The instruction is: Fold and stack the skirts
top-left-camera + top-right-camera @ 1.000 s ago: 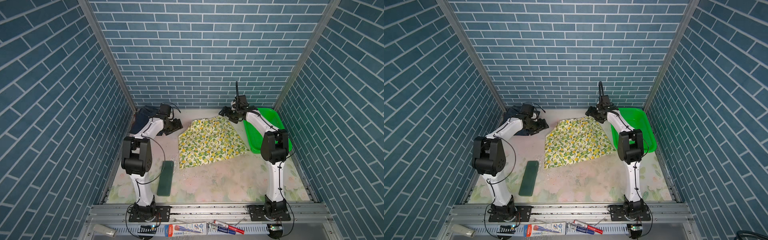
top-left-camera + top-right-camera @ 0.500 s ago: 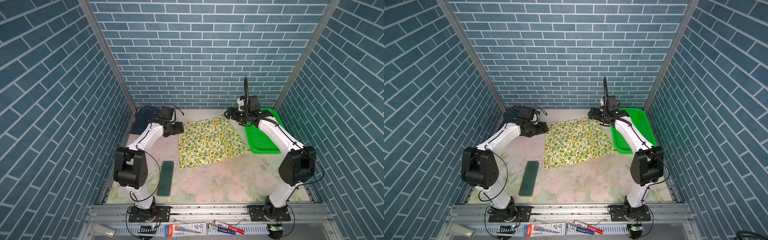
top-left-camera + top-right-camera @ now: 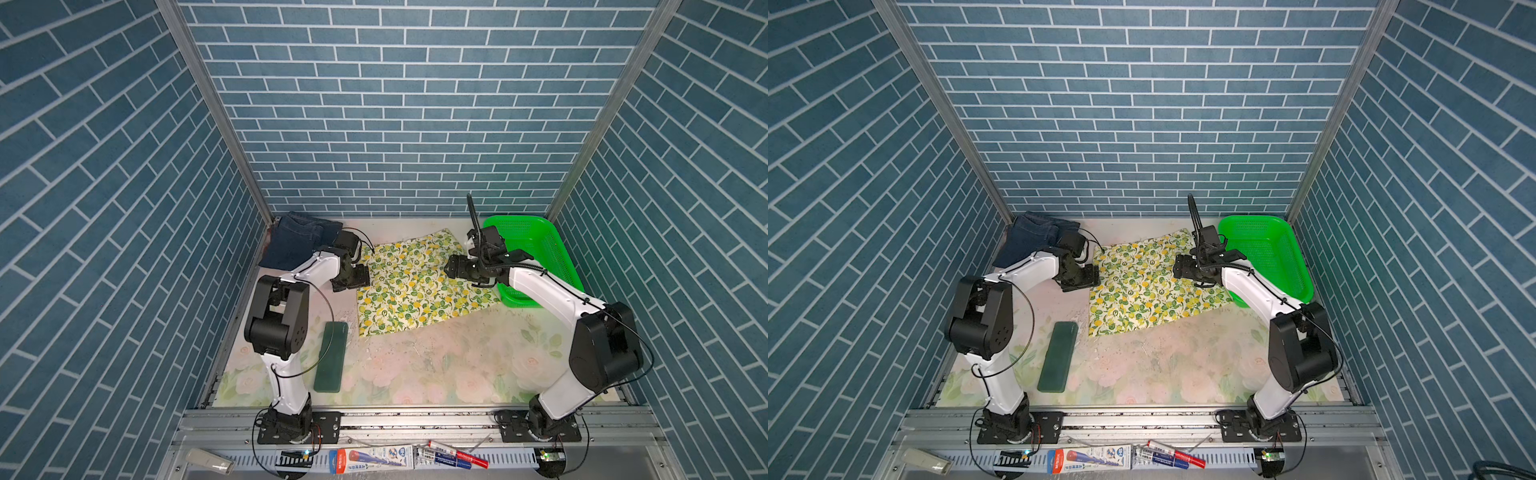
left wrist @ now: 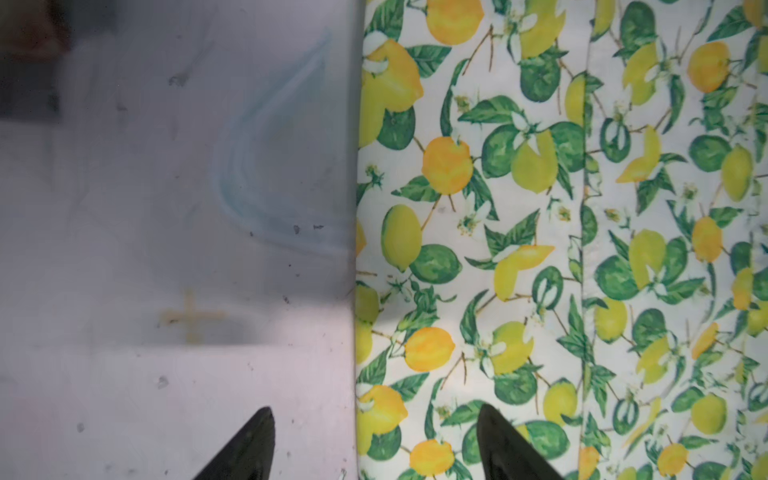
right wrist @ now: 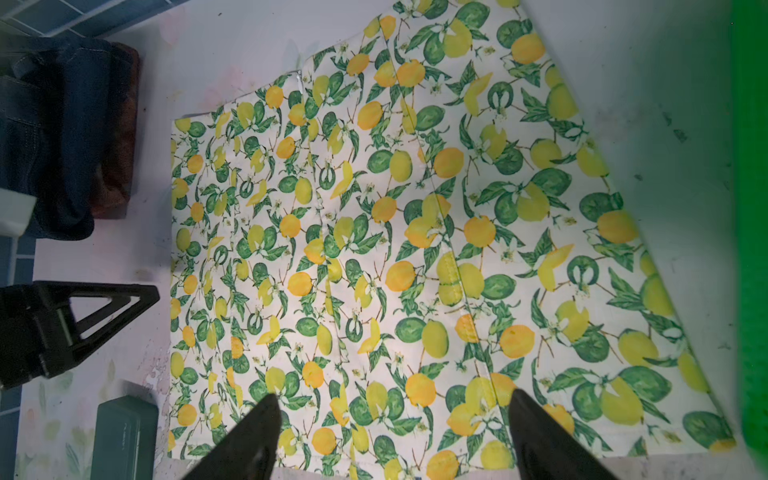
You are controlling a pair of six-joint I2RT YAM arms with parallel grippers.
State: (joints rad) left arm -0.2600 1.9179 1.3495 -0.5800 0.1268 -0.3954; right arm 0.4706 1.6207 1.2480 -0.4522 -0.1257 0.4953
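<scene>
Fig.: tabletop seen from the front, L to R. Far-left back corner: folded denim skirt [image 3: 301, 243], lying on top of a rust-red skirt [image 5: 118, 137] of which only an edge shows. Just beside it, left gripper [image 4: 374, 415] hangs low with jaws spread, grasping nothing; one finger [image 4: 249, 444] is over bare table [image 4: 166, 249], the other over the cloth, so the pair straddles the skirt's left hem. Nearer the front: dark green pad [image 3: 331, 357], flat, apart from the garments. Centre: lemon-print skirt [image 3: 419, 286], spread flat, unfolded, its near-right corner close to the basket. Right gripper [image 5: 392, 403] is over the skirt's right part, jaws likewise apart; contact w/ cloth cannot be told. Far right: green mesh basket [image 3: 552, 249]; only its own mesh floor & walls show inside, near corner hidden behind the right arm.
</scene>
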